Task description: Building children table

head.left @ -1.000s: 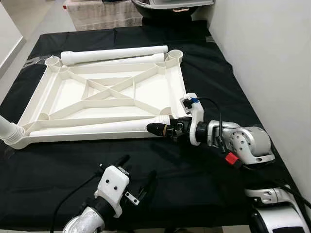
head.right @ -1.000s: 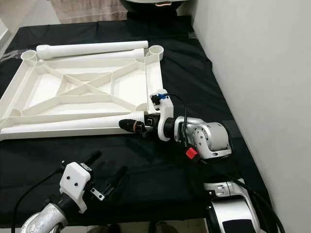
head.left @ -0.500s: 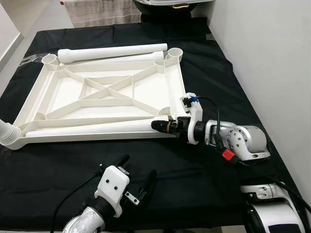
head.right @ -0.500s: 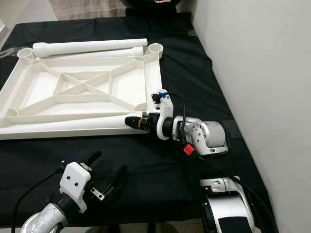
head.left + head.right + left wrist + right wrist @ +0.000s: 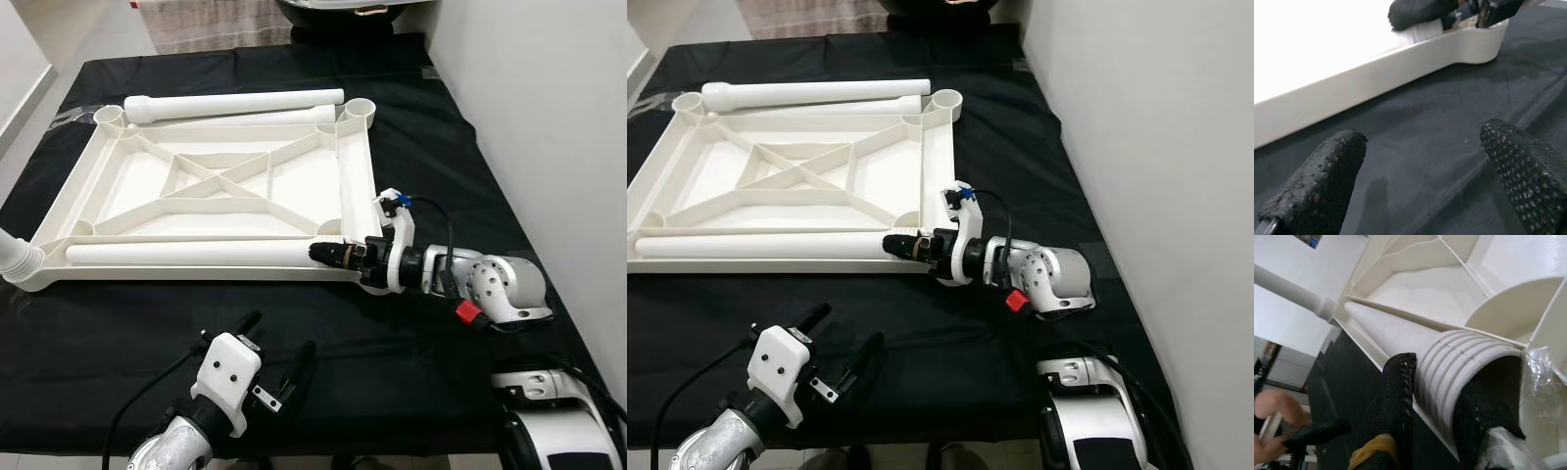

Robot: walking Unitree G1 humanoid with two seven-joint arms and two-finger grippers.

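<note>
A white plastic table top (image 5: 355, 186) lies upside down on a black cloth, with round sockets at its corners. One white leg (image 5: 186, 254) rests along its near rim. My right gripper (image 5: 333, 255) is shut on that leg's ribbed end (image 5: 1449, 367), one finger outside and one inside the tube, close to the near right corner socket. A second leg (image 5: 235, 101) lies along the far rim. A third leg (image 5: 15, 257) sticks out at the near left corner. My left gripper (image 5: 279, 338) hovers open over the cloth in front of the table top, holding nothing.
The black cloth (image 5: 411, 372) covers the work table around the table top. A white wall (image 5: 549, 117) runs close along the right side. A striped fabric item (image 5: 216, 24) and a dark rounded object (image 5: 343, 15) stand beyond the far edge.
The near leg, held by my right gripper, has swung from a slant to lie level along the near rim. The left gripper has stayed put; the camera shifted a little.
</note>
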